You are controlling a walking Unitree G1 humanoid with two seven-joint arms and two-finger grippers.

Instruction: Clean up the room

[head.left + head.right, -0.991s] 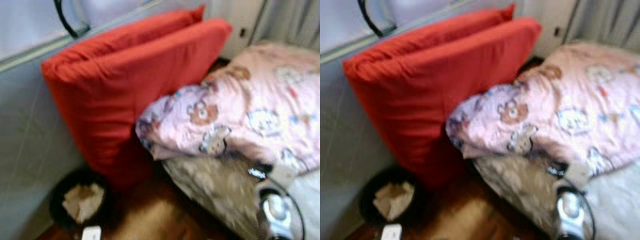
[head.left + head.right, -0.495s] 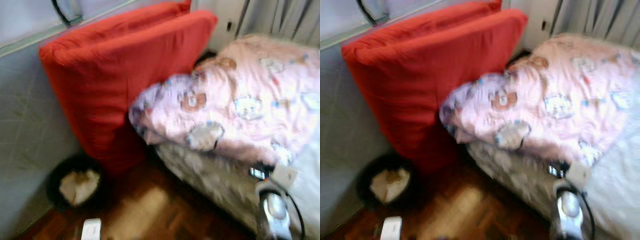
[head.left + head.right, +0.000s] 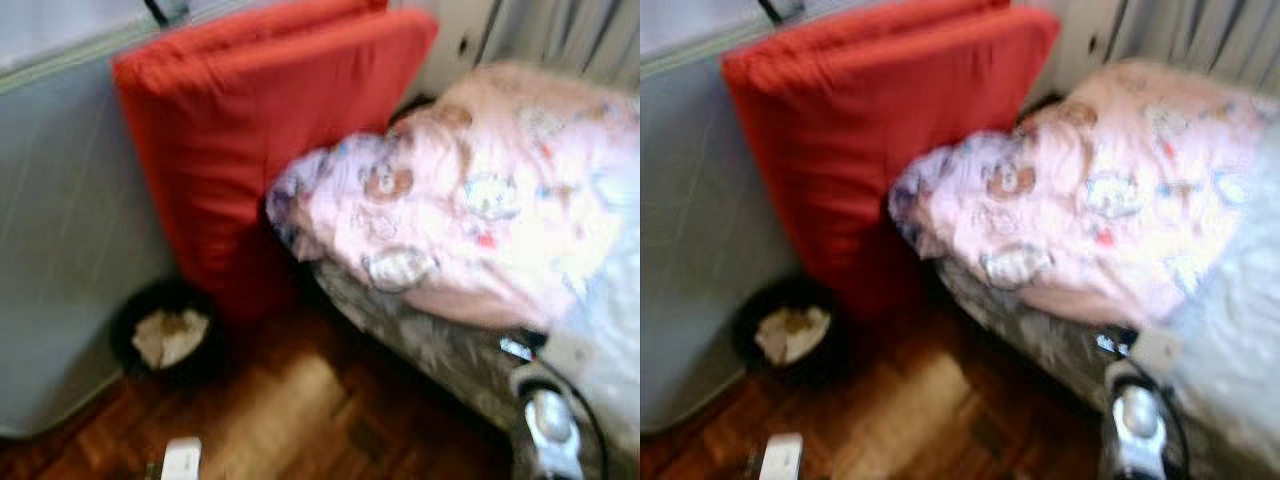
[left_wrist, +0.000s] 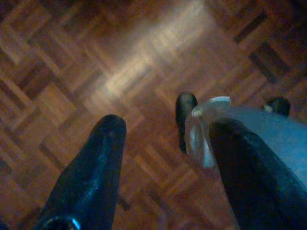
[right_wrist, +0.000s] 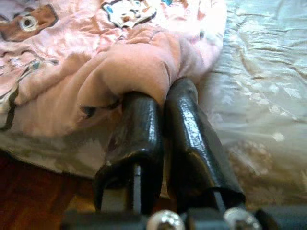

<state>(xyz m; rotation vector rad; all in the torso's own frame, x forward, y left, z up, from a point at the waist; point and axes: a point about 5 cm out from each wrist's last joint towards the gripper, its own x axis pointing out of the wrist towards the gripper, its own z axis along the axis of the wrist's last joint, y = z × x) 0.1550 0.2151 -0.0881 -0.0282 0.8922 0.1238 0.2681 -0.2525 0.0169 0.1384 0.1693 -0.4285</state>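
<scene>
A pink blanket (image 3: 470,190) with cartoon prints lies bunched on the bed. In the right wrist view my right gripper (image 5: 163,93) is shut on a fold of the pink blanket (image 5: 139,67) at its edge, over the pale bedsheet (image 5: 268,72). My right arm (image 3: 545,425) shows at the bed's near side. My left gripper (image 4: 168,127) hangs open above the parquet floor (image 4: 72,72), holding nothing.
Two red cushions (image 3: 270,130) lean upright against a grey mattress (image 3: 70,230) left of the bed. A black bin (image 3: 165,335) with crumpled paper stands on the floor below them. A small white part of my left arm shows above the parquet (image 3: 300,410). Curtains (image 3: 570,30) hang behind the bed.
The whole picture has shifted and stays blurred, so the camera moved. More pale sheet shows at the right of the pink blanket than before.
</scene>
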